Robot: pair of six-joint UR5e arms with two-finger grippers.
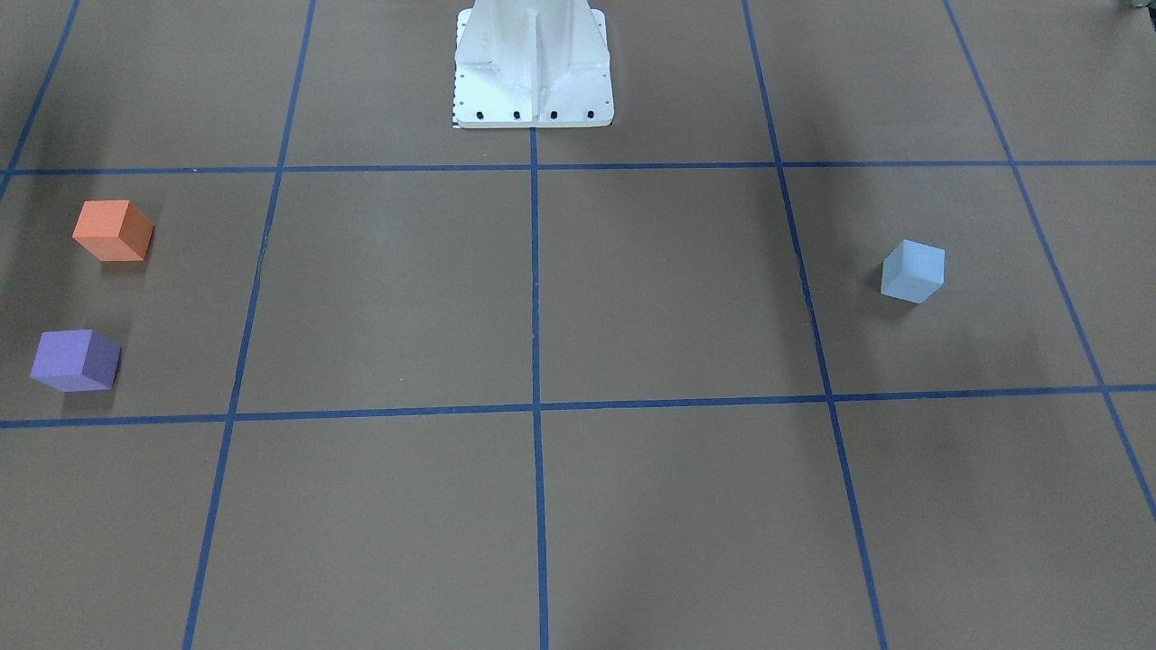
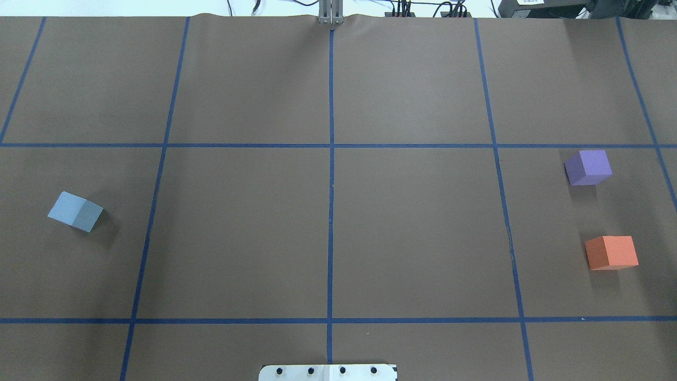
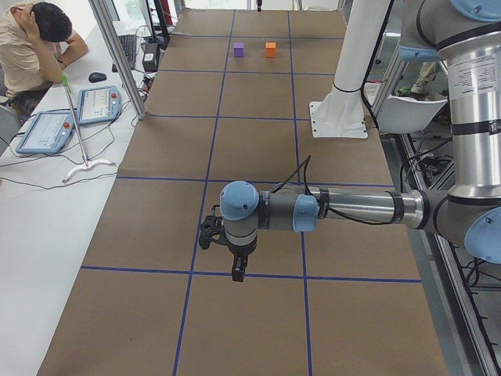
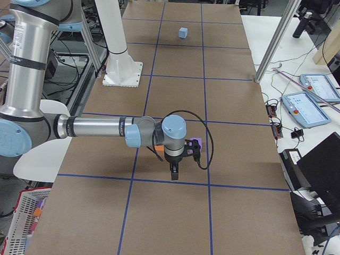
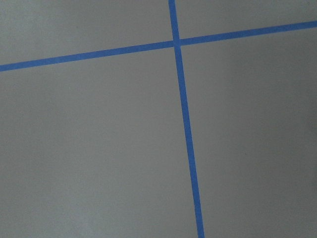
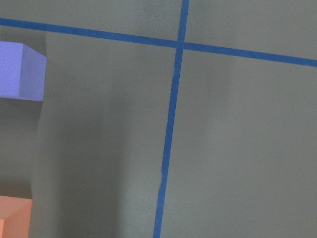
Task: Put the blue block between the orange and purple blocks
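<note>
- The left gripper (image 3: 237, 272) hangs finger-down over the brown paper-covered bench (image 2: 238, 233) — only a side view shows it, so I cannot tell whether it is open or closed.
- The right gripper (image 4: 174, 174) hangs the same way; its state cannot be told either.
- The pale blue foam cube (image 2: 75, 211) sits alone at the bench's 9 o'clock side, seen from overhead.
- The purple foam cube (image 2: 588, 167) and the orange foam cube (image 2: 612, 252) sit at 3 o'clock — purple at orange's 12 o'clock, with bare bench between them.
</note>
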